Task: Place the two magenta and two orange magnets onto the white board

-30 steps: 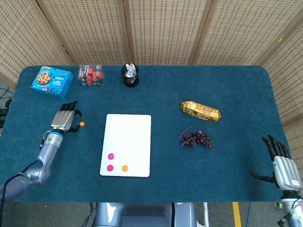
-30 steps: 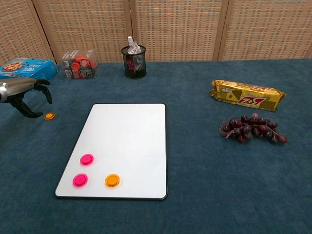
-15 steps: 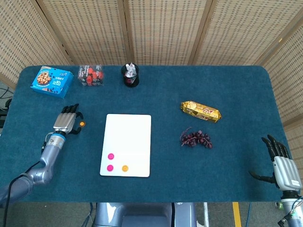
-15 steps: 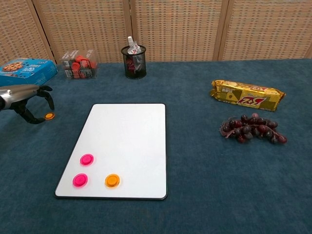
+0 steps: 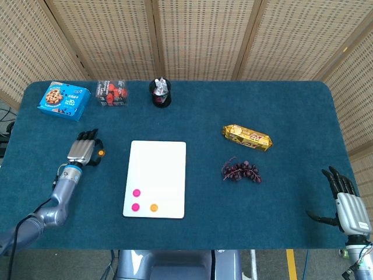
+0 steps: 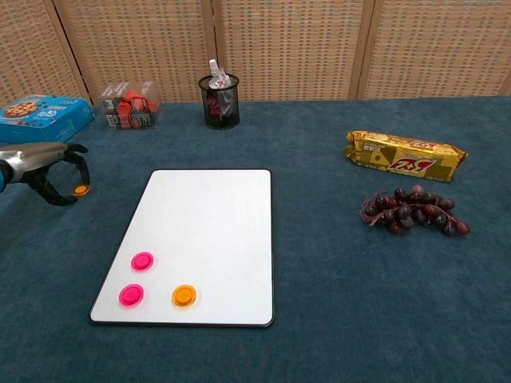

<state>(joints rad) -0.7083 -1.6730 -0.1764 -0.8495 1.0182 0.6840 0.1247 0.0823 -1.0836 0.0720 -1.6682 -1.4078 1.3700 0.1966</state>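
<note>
The white board lies flat at the table's middle left. On its near end sit two magenta magnets and one orange magnet; the chest view shows the magenta pair and that orange one. A second orange magnet lies on the cloth left of the board. My left hand arches over it, one fingertip at the magnet and the thumb curled on the other side. My right hand hangs open at the table's front right, holding nothing.
At the back left are a blue cookie box, a clear box of red pieces and a black mesh cup. A gold snack bar and dark grapes lie right of the board.
My left hand has come down and shifted right, its fingers curling in around the loose orange magnet. The magnet, the board and my right hand have not moved.
</note>
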